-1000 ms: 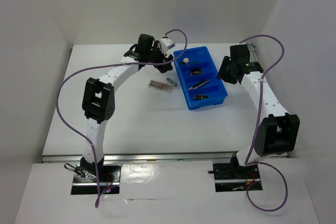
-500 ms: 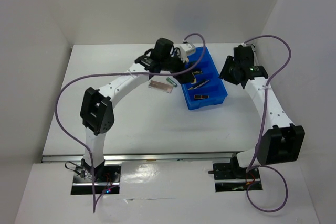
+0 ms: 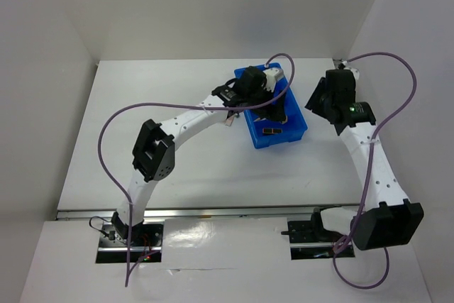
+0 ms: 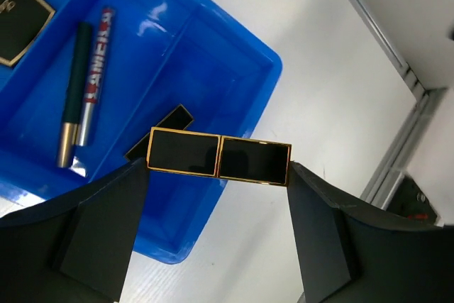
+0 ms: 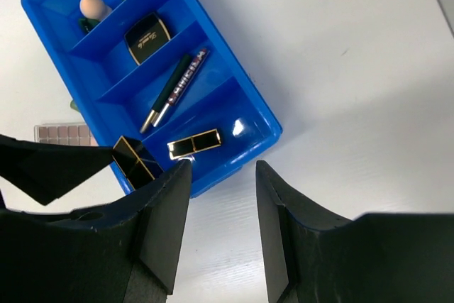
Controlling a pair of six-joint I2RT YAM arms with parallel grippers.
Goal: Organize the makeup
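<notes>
My left gripper (image 4: 218,166) is shut on a black-and-gold lipstick tube (image 4: 218,157), held by its ends, level, above the near end compartment of the blue tray (image 4: 266,69). A second lipstick tube (image 5: 194,144) lies in that compartment. The neighbouring compartments hold a pink pencil (image 5: 190,67) beside a dark one, a dark square compact (image 5: 147,37) and a peach sponge (image 5: 94,5). A brownish palette (image 5: 64,133) lies on the table left of the tray. My right gripper (image 5: 221,175) is open and empty, over the table just right of the tray's near corner.
In the top view the left arm (image 3: 191,118) arches across to the tray (image 3: 296,131), and the right gripper (image 3: 320,101) hangs beside the tray's right side. White walls enclose the table on the left, back and right.
The left arm has swung right, from the tray's far left corner to over its near compartment. The right arm has drawn away to the right.
</notes>
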